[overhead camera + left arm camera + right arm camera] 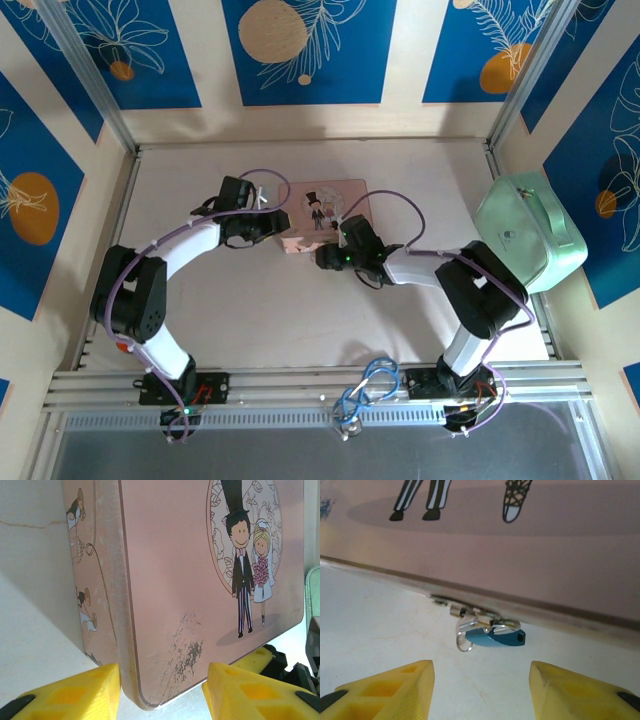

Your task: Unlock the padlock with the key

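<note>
Yellow and chunky, the right fingers (390, 690) are closest. They are spread wide with nothing between them, so they are let go and hold nothing. Just past their tips, above the pale surface (380, 625), hangs the padlock (495, 637). It is tiny and teal-blue, and it hangs right against the front of the pink box (530, 545). Its thin silver shackle (506, 626) loops up through the little clasp (462, 612) on the box, so it looks like the lock is what keeps the lid shut. A small ring (462, 643) hangs at one end of the lock. I cannot tell if a key is on that ring, because it is too small to see. I think the right fingers point straight at the lock so they can reach it. I think they are open so they can close on something small.

On the other side, the left fingers (75, 695) stand one on each side of a corner of the box. The corner pokes into the gap between them. I cannot tell if they are squeezing it or are only close to it. My guess is that they are there to keep the box steady, so it does not slide when the lock gets poked.

Farthest off, to the right, a mint-green case (525, 235) sits by the wall, well apart from the job.
</note>
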Available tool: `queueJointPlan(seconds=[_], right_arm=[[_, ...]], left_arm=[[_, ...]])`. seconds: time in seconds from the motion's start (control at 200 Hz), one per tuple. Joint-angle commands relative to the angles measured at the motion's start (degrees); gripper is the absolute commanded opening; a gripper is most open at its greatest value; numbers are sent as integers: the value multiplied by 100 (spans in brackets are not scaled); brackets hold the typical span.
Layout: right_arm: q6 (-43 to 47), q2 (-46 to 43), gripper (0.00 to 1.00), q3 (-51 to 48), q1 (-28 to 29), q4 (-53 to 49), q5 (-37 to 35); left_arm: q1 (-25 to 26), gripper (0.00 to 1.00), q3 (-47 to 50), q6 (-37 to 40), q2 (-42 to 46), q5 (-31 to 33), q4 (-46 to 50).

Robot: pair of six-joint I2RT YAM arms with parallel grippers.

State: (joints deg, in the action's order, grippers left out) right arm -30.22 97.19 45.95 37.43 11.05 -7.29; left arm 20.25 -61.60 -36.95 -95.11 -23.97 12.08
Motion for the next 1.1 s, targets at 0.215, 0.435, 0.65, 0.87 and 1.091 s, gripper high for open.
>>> queueJointPlan(seconds=[0.215,0.435,0.65,0.87,1.091], right_arm=[[301,398,52,422,63,-224,-167],[271,599,53,570,73,-309,-190],[258,661,50,634,71,-312,-97],[209,644,47,604,63,-432,-63],[141,627,43,643,54,-566,-84]], left_arm=[[-80,46,-19,160,-93,-125,65],[-79,45,-1,181,-100,-169,58],[-86,44,-35,198,-98,-169,84],[-81,43,8,166,-109,-176,41],[-90,43,34,178,-87,-177,51]])
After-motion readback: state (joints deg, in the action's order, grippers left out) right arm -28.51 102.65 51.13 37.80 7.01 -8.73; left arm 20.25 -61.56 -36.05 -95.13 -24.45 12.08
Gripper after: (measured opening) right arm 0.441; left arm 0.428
